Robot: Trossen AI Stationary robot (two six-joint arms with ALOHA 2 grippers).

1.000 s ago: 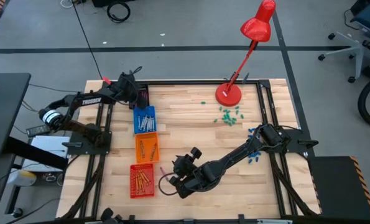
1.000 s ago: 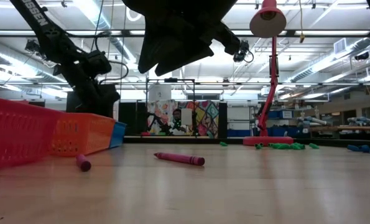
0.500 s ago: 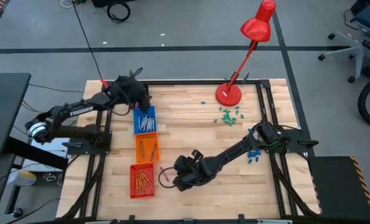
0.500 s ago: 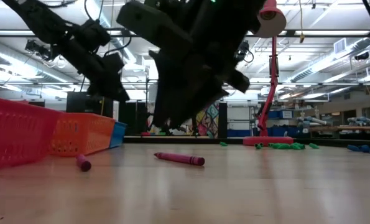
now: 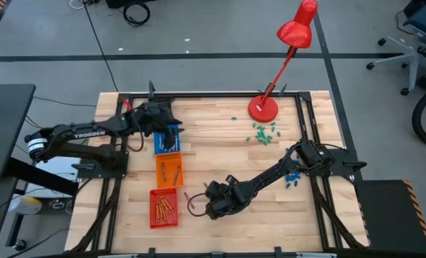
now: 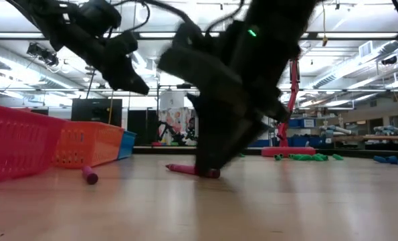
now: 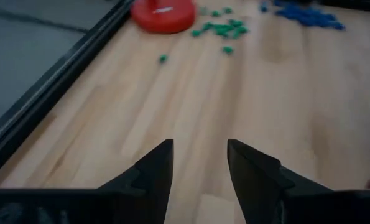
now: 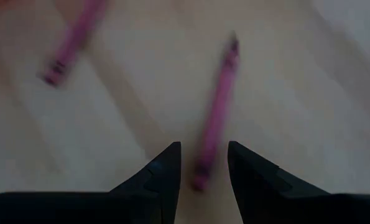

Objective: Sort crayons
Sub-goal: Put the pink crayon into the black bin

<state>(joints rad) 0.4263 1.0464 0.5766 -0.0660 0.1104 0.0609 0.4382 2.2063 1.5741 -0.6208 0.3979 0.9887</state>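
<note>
Two magenta crayons lie flat on the wood near the red basket [image 5: 163, 207]. One crayon [image 8: 219, 106] runs away from my right gripper [image 8: 203, 149], which is open and tipped down over it. The crayon's near end [image 8: 199, 180] lies between the two fingers, with no touch showing. In the low view the gripper [image 6: 209, 167] stands right at this crayon [image 6: 182, 169]. The other crayon [image 8: 76, 37] lies off to the side [image 6: 89, 176]. My left gripper [image 7: 200, 146] hangs open with nothing in it above the blue basket [image 5: 167, 140].
The blue basket, an orange basket [image 5: 169, 170] and the red basket stand in a row on the table's left half, with crayons inside. The red lamp's base [image 5: 263, 109] stands at the far edge. Green bits [image 5: 263, 133] lie by the lamp, and blue bits [image 5: 293, 179] at the right.
My right gripper has sunk toward the table and tipped further down, until its fingers stand around the magenta crayon's end. My left gripper has swung from the far left corner toward the right, rising, and is now above the blue basket. The crayons have stayed in place.
</note>
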